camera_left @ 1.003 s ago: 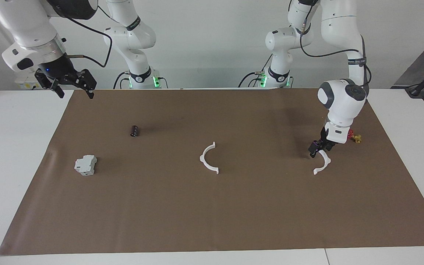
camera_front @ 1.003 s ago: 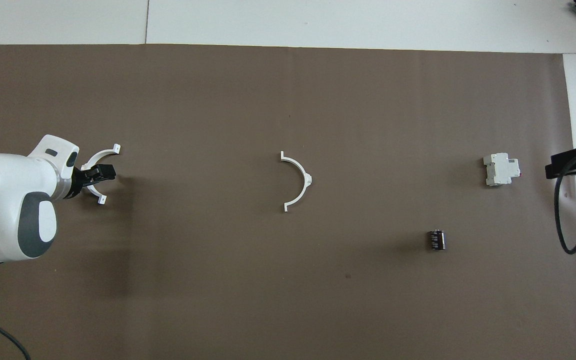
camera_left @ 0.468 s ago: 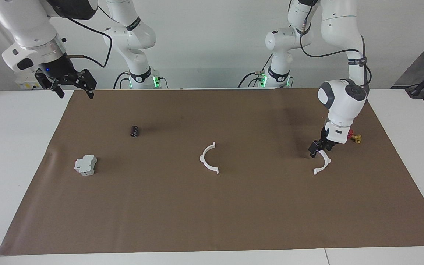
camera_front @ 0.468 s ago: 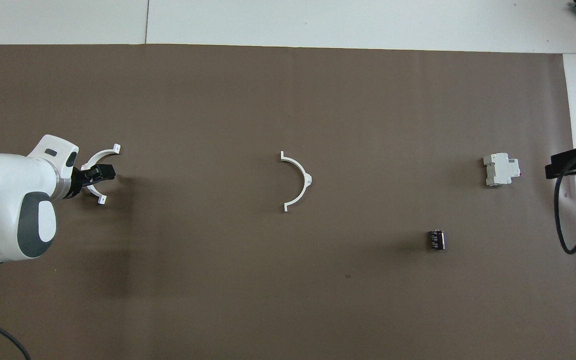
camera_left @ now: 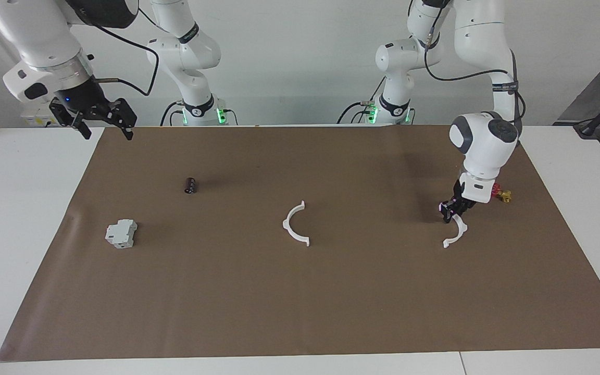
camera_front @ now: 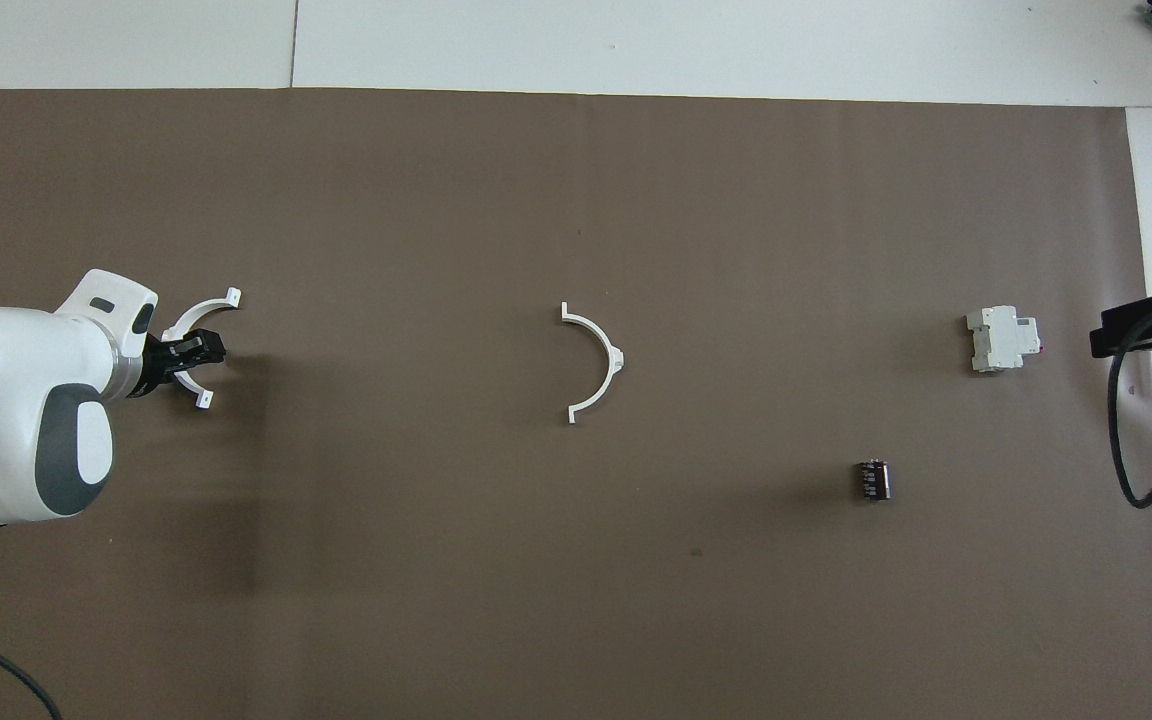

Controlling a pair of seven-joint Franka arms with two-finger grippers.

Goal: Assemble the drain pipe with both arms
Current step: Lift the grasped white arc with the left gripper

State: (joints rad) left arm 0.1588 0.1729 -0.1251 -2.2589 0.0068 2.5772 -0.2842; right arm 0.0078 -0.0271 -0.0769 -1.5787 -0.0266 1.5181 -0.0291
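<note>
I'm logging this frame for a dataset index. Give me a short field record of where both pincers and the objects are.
left pincer: down at the white plastic half-ring at the left arm's end of the brown mat
right pincer: raised over the mat's edge at the right arm's end, waiting
second white half-ring: mid-mat, lying alone
small red-and-yellow valve: beside the left arm's wrist
grey-white boxy block: toward the right arm's end
small black cylinder: nearer to the robots than the block
assembly: halves apart
</note>
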